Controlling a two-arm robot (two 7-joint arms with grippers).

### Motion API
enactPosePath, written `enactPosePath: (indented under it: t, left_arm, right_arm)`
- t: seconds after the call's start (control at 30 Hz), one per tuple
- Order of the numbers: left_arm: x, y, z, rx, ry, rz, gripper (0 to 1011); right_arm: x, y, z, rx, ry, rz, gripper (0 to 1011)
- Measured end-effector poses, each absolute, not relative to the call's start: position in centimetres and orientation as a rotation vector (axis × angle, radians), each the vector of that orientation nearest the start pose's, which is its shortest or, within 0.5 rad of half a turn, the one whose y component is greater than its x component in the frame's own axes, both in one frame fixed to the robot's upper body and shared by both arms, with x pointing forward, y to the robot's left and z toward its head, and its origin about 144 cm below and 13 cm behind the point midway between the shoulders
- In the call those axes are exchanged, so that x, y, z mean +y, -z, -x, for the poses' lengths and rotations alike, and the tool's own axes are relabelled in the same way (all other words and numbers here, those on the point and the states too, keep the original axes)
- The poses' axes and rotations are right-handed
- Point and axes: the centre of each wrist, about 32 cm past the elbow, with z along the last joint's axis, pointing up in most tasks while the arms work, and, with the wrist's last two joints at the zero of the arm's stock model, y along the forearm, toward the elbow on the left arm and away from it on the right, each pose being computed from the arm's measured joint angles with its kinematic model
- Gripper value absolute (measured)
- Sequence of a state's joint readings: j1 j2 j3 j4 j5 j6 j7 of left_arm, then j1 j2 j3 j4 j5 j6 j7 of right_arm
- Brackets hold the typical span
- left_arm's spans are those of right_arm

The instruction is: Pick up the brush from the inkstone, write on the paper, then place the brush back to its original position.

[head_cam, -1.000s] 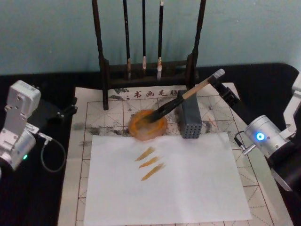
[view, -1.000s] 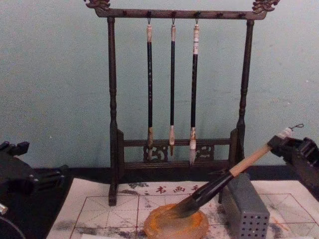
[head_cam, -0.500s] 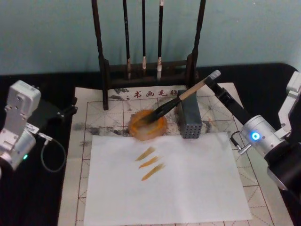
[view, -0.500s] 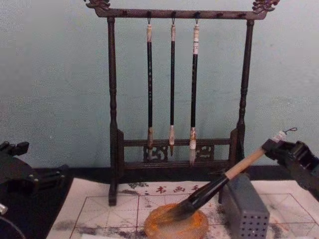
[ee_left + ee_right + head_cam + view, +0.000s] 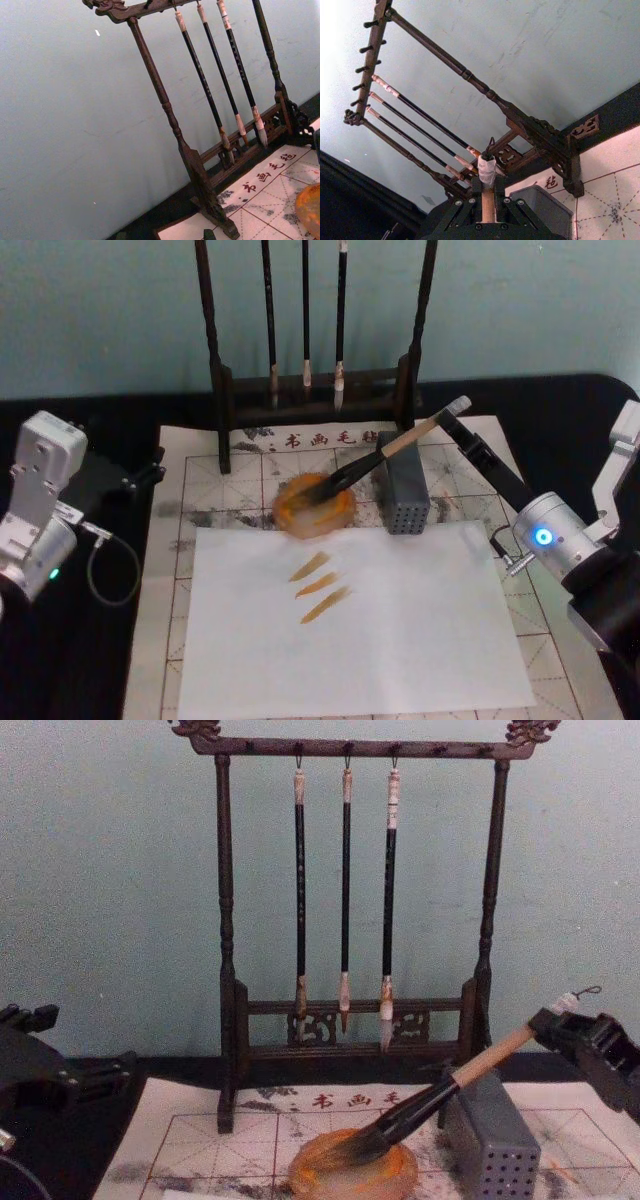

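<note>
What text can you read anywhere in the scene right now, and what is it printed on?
"书画毛毡": red characters in a row on the far edge of the gridded paper, by the foot of the brush rack.
Nothing else is readable: the orange strokes on the plain white sheet are marks, not characters, and the brush in the right tool shows no lettering.

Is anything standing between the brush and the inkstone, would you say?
Nothing visible: the brush, held by the right gripper, already has its bristles in the inkstone, its handle passing over the grey block.
</note>
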State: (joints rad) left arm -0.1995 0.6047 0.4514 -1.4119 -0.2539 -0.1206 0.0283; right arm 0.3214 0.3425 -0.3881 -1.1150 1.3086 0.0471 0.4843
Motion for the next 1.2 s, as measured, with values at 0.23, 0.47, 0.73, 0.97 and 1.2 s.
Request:
enactPosePath:
  t: [0.23,0.47,0.73,0.97,1.2]
  left_arm:
    - [31.0,-114.0,-48.9,-0.285,-1.248,-0.304,1001]
    - [31.0,-114.0,-48.9,-0.285,-1.248,-0.304,1001]
    - [31.0,-114.0,-48.9,-0.285,-1.248,-0.304,1001]
    - [31.0,-114.0,-48.9,-0.285,-1.248,-0.304,1001]
    - [31.0,-114.0,-48.9,-0.285,-1.248,-0.304,1001]
  right_arm:
    - [-27.0,-109.8,-52.3,0.755,0.926,-0.564,164]
    - [-27.0,-109.6,-51.6,0.758,0.93,-0.568,164]
    - [-27.1,-109.3,-51.0,0.772,0.942,-0.575,164]
    - [-27.3,-109.2,-50.7,0.787,0.954,-0.583,164]
    - [-27.4,-109.2,-50.6,0.796,0.959,-0.588,164]
